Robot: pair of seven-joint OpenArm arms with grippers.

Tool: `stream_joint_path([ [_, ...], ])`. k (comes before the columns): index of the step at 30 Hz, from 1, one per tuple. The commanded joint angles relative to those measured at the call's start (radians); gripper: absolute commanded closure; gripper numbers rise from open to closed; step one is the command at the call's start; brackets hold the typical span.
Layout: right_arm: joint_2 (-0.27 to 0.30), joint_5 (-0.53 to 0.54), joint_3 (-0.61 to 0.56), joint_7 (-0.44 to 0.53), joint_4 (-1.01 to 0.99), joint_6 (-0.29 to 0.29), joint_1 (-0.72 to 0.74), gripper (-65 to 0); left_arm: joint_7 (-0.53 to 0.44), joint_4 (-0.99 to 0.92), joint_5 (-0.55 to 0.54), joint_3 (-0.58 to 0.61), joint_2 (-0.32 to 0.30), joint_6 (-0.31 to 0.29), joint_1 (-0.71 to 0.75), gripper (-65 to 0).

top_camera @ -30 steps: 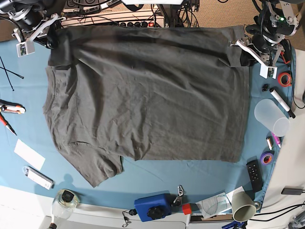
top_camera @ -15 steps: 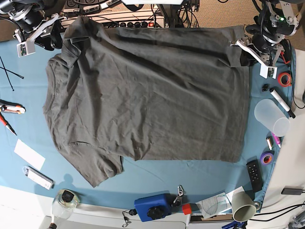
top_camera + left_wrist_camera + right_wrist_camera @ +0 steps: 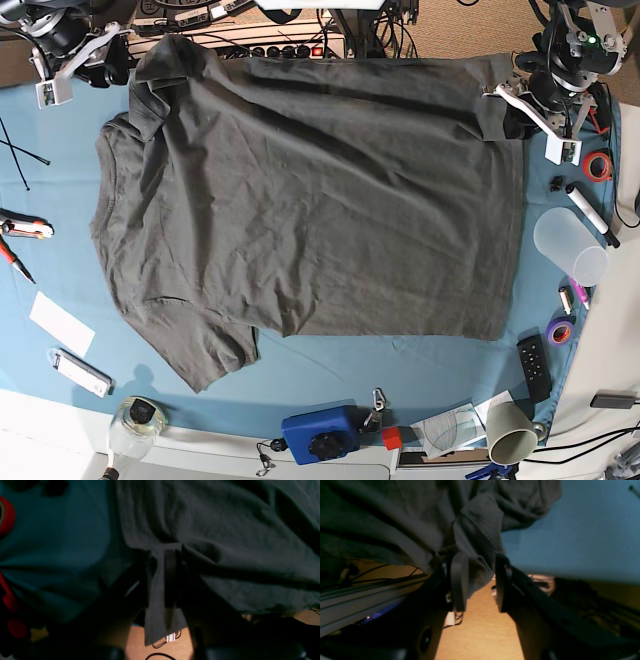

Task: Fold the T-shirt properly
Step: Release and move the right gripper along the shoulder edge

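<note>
Shirt spread flat, one corner let go.
The T-shirt (image 3: 310, 200) lies across the blue table cloth (image 3: 330, 365). The left gripper (image 3: 166, 580) pinches its far hem corner, keeping it taut; the right gripper (image 3: 480, 585) stands spread, cloth clear of its jaws.

The T-shirt (image 3: 310, 210) lies spread on the table cloth (image 3: 400, 370). A plastic cup (image 3: 570, 246) sits to its right, a paper slip (image 3: 60, 322) to its left.

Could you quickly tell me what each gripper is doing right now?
Left gripper: shut on the T-shirt.
Right gripper: open, holding nothing.
</note>
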Motion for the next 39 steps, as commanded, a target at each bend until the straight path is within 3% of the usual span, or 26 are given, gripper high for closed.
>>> stream_joint_path([
  [1,0.011,0.009,0.009,0.017,-0.004,0.001,-0.010,-19.0,-0.018,0.019,-0.013,-0.004,-0.008,-0.001,0.003,-9.9],
  [8,0.011,0.003,0.008,0.017,-0.050,0.001,-0.007,-19.0,-0.018,0.019,-0.013,-0.004,-0.008,-0.001,0.003,-9.9],
  [11,0.019,-0.061,-0.003,0.039,-0.050,0.001,0.001,-19.0,-0.018,0.019,-0.034,-0.004,-0.008,-0.001,0.002,-9.9],
  [18,0.100,-0.217,-0.186,0.089,-0.050,0.001,0.001,-19.0,-0.018,0.019,-0.061,-0.004,-0.008,-0.001,0.003,-9.9],
  [24,0.116,-0.352,-0.291,0.106,-0.050,0.001,0.000,-19.0,-0.018,0.019,-0.061,-0.004,-0.008,-0.001,0.003,-9.9],
  [30,0.126,-0.354,-0.300,0.139,-0.073,0.001,0.001,-19.0,-0.018,0.019,-0.061,-0.004,-0.008,-0.001,0.003,-9.9],
  [36,0.179,-0.346,-0.300,0.152,-0.262,0.001,0.012,-18.9,-0.019,0.019,-0.061,-0.004,-0.008,-0.001,0.003,-9.9],
  [39,0.203,-0.251,-0.300,0.124,-0.310,0.001,0.012,-18.6,-0.024,0.019,-0.061,-0.004,-0.008,-0.001,0.000,-9.9],
])
